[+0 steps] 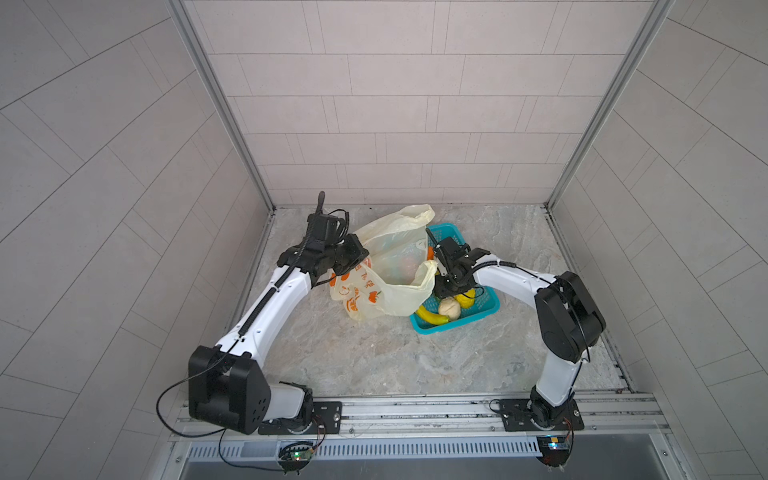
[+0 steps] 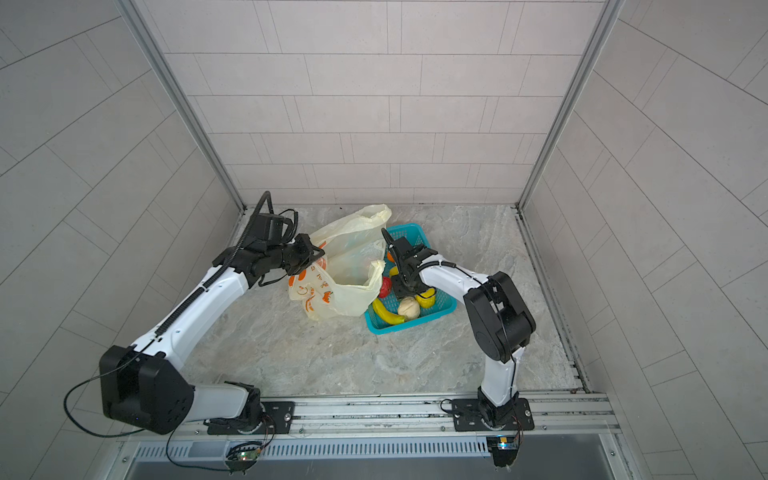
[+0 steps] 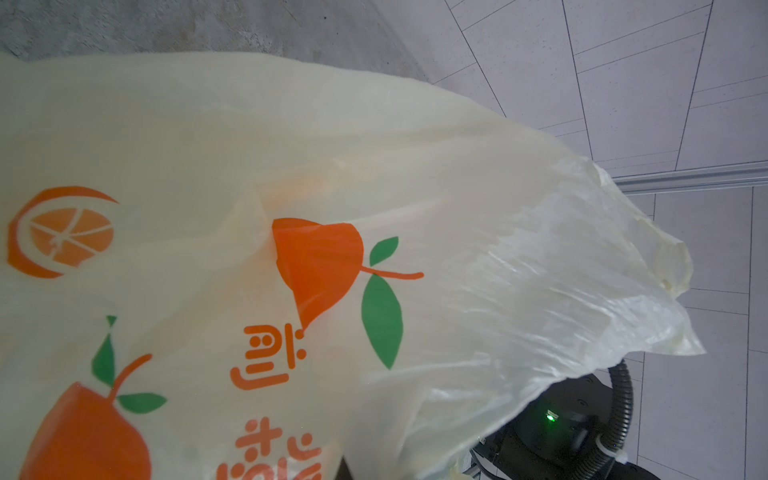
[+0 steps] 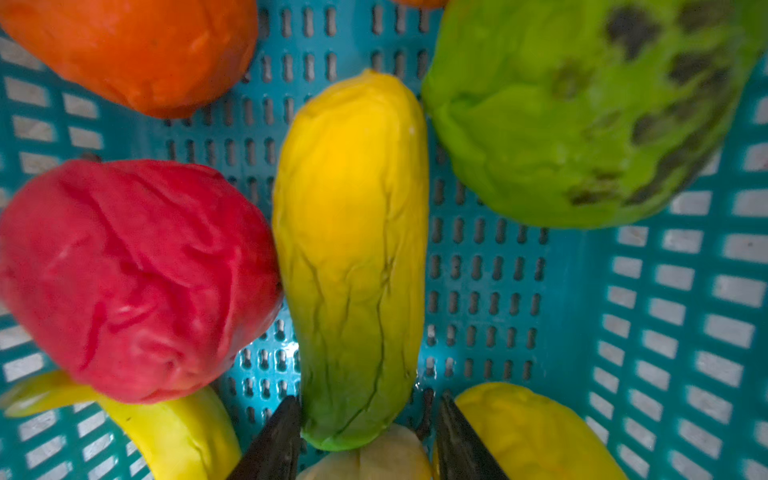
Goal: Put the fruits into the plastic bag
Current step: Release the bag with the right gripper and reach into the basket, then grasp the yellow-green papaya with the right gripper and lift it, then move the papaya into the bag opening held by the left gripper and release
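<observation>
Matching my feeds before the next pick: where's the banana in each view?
Both top views: banana in the teal basket's near end, left of the beige fruit.
Left wrist: absent; plastic bag fills it.
Right wrist: at the frame's edge, partly under the red fruit.
Shared landmark: the teal basket.

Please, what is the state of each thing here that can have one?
plastic bag: mouth open, one edge raised.
basket: upright, partly filled.
left gripper: shut on the plastic bag's edge.
right gripper: in the basket, astride the yellow-green fruit; grip unclear.
yellow-green fruit: lying in the basket.
</observation>
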### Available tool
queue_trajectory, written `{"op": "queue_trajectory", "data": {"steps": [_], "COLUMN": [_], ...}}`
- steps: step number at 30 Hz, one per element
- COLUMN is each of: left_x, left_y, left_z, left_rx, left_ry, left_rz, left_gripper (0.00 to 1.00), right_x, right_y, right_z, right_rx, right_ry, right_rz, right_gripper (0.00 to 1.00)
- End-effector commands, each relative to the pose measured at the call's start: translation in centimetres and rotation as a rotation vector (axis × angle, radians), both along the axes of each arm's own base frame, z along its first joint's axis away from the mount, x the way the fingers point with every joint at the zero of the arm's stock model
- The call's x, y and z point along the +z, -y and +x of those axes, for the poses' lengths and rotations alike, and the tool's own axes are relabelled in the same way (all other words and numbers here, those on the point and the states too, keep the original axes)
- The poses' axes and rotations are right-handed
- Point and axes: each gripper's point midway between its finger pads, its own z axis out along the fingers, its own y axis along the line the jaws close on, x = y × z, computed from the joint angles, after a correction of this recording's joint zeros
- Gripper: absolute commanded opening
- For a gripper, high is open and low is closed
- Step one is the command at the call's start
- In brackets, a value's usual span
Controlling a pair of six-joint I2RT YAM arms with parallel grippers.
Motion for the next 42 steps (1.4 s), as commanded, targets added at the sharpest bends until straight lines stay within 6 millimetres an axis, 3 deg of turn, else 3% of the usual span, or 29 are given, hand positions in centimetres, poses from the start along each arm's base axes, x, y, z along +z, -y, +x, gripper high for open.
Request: {"op": "queue_trajectory", "data": {"steps": [1, 7, 9, 12, 14, 17, 26, 32, 42], "left_x": [0.3, 0.3, 0.2, 0.3, 0.3, 0.1, 0.0, 0.2, 0.3], "left_y": [-0.4, -0.4, -0.4, -0.5, -0.4, -0.3, -0.1, 0.2, 0.2], "left_z": [-0.2, -0.3, -0.4, -0.4, -0.5, -0.5, -0.7, -1.1, -1.5], "left_rx": [-0.005, -0.018, -0.018, -0.020, -0.024, -0.034, -0.061, -0.080, -0.086], "left_ry": [0.019, 0.017, 0.016, 0.020, 0.020, 0.017, 0.029, 0.048, 0.068], "left_rz": [0.015, 0.028, 0.034, 0.035, 0.035, 0.033, 0.040, 0.023, 0.031], "left_gripper": [0.00, 0.00, 0.00, 0.00, 0.00, 0.00, 0.00, 0.00, 0.00], "right_x": [-0.2, -0.3, -0.1, 0.6, 1.4, 3.7, 13.7, 18.0, 19.5], "right_y": [-0.6, -1.5, -1.3, -1.1, -0.8, -0.4, 1.1, -1.0, -6.8], "right_z": [1.6, 3.2, 3.7, 3.9, 3.7, 3.1, 0.3, -0.5, -0.3], "right_rx": [-0.004, -0.030, -0.038, -0.038, -0.042, -0.045, -0.040, 0.036, 0.203], "right_ry": [0.043, 0.079, 0.095, 0.106, 0.122, 0.162, 0.367, 0.509, 0.489], "right_rz": [0.003, 0.031, 0.022, 0.035, 0.040, 0.061, 0.182, 0.378, 0.447], "right_gripper": [0.51, 0.53, 0.44, 0.21, 0.17, 0.16, 0.18, 0.19, 0.20]}}
